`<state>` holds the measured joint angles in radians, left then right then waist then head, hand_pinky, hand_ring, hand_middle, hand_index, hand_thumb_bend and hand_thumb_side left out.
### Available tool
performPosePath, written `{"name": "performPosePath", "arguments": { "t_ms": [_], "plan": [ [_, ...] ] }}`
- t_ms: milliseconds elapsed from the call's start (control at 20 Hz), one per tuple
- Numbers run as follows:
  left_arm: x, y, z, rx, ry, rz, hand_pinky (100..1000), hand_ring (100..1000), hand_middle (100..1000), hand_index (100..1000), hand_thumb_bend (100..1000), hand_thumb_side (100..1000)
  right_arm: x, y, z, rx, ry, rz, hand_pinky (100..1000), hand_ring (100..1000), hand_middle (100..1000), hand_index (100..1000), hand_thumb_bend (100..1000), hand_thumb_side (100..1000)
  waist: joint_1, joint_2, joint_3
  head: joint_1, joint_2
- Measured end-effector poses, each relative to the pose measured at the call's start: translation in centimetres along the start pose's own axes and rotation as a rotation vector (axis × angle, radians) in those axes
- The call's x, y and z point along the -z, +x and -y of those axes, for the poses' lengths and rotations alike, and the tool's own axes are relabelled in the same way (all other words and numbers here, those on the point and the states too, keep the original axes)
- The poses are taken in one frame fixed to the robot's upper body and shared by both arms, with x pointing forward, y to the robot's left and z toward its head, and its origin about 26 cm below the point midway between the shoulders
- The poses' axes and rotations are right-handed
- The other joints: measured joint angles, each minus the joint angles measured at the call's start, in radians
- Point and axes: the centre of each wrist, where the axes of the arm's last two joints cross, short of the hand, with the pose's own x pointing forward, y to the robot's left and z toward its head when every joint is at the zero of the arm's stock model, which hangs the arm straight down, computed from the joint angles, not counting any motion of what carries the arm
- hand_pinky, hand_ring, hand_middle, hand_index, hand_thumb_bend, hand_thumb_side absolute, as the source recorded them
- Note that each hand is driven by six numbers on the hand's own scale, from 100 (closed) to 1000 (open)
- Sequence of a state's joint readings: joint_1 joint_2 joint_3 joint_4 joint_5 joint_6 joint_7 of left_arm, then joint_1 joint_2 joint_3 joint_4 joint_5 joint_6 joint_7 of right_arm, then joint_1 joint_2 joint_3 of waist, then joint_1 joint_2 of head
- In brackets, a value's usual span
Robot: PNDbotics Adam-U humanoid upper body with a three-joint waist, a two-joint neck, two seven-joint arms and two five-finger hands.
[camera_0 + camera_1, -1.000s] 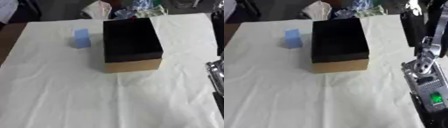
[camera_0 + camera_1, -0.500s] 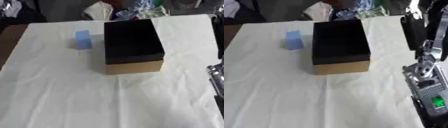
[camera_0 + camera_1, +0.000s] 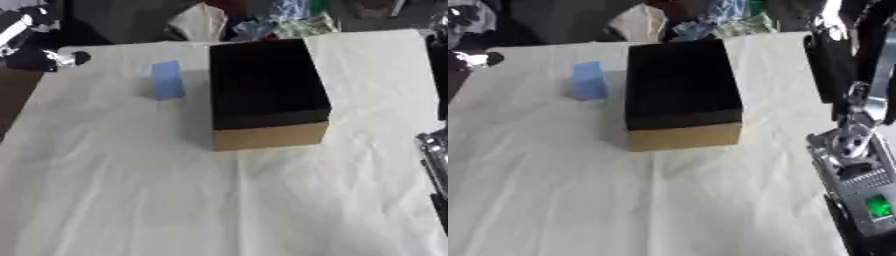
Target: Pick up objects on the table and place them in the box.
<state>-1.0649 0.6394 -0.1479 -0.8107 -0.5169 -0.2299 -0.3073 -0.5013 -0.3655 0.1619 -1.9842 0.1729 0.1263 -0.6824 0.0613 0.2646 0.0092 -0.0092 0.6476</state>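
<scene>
Two head-mounted eyes, angled down, sharing box [image 3: 267, 92] and table [image 3: 131, 200].

Blue block [image 3: 167, 80] upright just left of the box [image 3: 267, 93] (dark inside)

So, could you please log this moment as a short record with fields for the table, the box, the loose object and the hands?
table: covered with a cream cloth
box: open-topped, dark inside, tan front wall, standing mid-table
block: blue, upright, left of the box and apart from it, not yet in it
left hand: gripper visible at the upper left
right hand: gripper visible at the right edge
</scene>
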Motion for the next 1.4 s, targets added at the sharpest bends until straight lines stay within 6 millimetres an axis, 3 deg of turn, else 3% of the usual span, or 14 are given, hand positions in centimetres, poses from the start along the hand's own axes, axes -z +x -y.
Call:
{"name": "performPosePath", "arguments": {
  "t_ms": [300, 550, 1150, 1400],
  "plan": [
    [0.6, 1.0, -0.5, 0.027, -0.192, 0.040, 1000, 956, 900, 1000, 776, 452, -0.1, 0.0, -0.1, 0.002, 0.005, -0.002, 745, 658, 632, 818, 100, 562, 0.000, 0.000, -0.002, 0.008, 0.000],
    [0.9, 1.7, -0.8, 0.002, -0.272, 0.057, 1000, 959, 902, 1000, 744, 425, -0.1, 0.0, -0.1, 0.003, 0.005, -0.002, 745, 656, 629, 818, 100, 564, 0.004, 0.000, -0.002, 0.012, -0.003],
    [2.1, 3.8, -1.1, -0.111, -0.314, 0.035, 1000, 960, 898, 1000, 698, 445, -0.2, 0.1, -0.4, 0.011, 0.010, -0.010, 745, 657, 626, 817, 100, 566, 0.011, 0.007, -0.019, 0.026, -0.012],
    [2.8, 5.1, -0.4, -0.140, -0.321, -0.017, 1000, 960, 900, 1000, 699, 396, -0.1, 0.2, -0.4, 0.016, 0.009, -0.007, 745, 657, 624, 817, 100, 567, 0.017, 0.014, -0.030, 0.038, -0.017]
  ]
}}
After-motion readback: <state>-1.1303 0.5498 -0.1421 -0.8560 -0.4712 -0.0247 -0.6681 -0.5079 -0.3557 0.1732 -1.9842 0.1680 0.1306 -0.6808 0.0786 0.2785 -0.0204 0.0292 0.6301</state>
